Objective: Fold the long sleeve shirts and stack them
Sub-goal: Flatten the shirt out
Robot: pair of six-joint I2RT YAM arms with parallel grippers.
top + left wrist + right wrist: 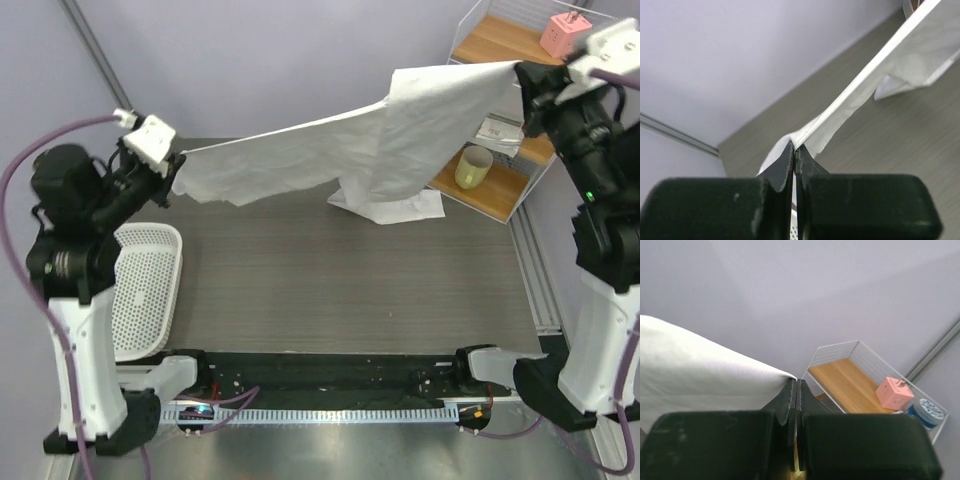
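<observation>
A white long sleeve shirt [370, 140] hangs stretched in the air between my two grippers, its lower part drooping freely above the table at the back. My left gripper [176, 163] is shut on the shirt's left corner, high at the left. My right gripper [521, 70] is shut on its right corner, higher, by the shelf. In the left wrist view the cloth [875, 80] runs from the shut gripper [795, 147] up to the right. In the right wrist view the cloth [700, 375] lies left of the shut gripper [796, 382].
A white perforated basket [145, 290] lies at the left table edge. A wire shelf [500, 45] with wooden boards stands at the back right, holding a pink cube [565, 32] and a yellowish cup [472, 168]. The dark table [340, 290] spreads below the shirt.
</observation>
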